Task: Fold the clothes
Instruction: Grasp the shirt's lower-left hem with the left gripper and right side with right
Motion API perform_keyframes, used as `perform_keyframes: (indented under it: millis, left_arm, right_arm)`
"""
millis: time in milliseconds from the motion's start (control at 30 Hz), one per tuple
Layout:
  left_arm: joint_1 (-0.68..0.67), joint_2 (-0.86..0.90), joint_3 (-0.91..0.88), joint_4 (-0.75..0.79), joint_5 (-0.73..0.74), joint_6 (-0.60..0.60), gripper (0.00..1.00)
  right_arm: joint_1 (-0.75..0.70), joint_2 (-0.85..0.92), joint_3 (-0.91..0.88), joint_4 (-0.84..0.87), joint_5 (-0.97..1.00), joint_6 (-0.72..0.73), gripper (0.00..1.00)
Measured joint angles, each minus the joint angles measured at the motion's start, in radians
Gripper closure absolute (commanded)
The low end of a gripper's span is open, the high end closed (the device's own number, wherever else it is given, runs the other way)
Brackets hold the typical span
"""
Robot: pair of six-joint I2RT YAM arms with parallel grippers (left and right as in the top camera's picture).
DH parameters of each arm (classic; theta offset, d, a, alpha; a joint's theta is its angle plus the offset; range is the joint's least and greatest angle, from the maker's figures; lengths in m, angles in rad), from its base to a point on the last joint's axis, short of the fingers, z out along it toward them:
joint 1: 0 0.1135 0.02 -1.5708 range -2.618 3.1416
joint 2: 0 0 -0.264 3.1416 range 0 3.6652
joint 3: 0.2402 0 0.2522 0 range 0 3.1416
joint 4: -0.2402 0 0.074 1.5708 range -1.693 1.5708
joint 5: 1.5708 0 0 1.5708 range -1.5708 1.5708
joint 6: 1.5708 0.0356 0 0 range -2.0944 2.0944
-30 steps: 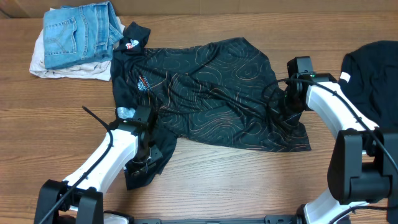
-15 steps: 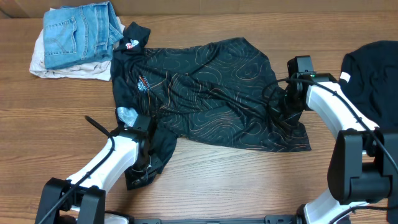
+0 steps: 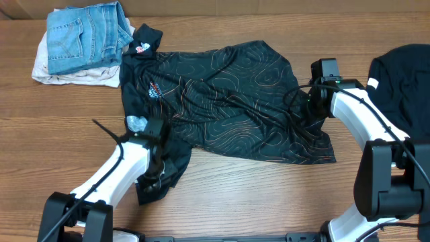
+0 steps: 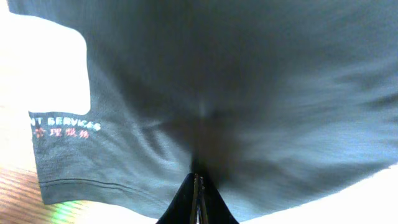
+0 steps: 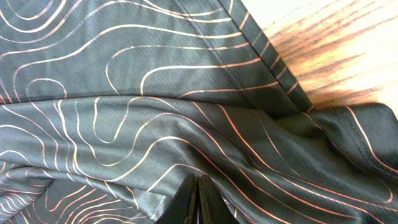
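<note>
The black jersey (image 3: 222, 94) with orange contour lines lies spread flat on the wooden table, collar and logos at the far left. My left gripper (image 3: 158, 171) is shut on its near left sleeve, which hangs bunched toward the table's front. In the left wrist view the jaws (image 4: 197, 186) pinch dark cloth (image 4: 249, 93) next to white and red sleeve lettering (image 4: 62, 121). My right gripper (image 3: 304, 114) is shut on the jersey's right edge. In the right wrist view the jaws (image 5: 198, 190) pinch a fold of the lined cloth (image 5: 124, 74).
Folded blue jeans (image 3: 84, 37) lie on a pale garment (image 3: 47, 67) at the far left corner. Another black garment (image 3: 403, 81) lies at the right edge. Bare wood (image 5: 329, 56) shows beside the jersey's hem.
My left arm has shifted a little back and forth with the sleeve in its jaws. The right arm and the rest of the jersey have barely moved.
</note>
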Motion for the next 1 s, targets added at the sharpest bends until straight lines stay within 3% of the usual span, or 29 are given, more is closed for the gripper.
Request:
perform_keyframes:
  millis: [233, 1000]
  left_arm:
    - [0.000, 0.002, 0.158, -0.055, -0.053, 0.037, 0.96]
    - [0.000, 0.145, 0.149, 0.012, -0.044, 0.040, 0.96]
  right_arm:
    - [0.000, 0.001, 0.000, 0.020, 0.000, 0.000, 0.96]
    - [0.000, 0.121, 0.000, 0.126, -0.001, 0.000, 0.96]
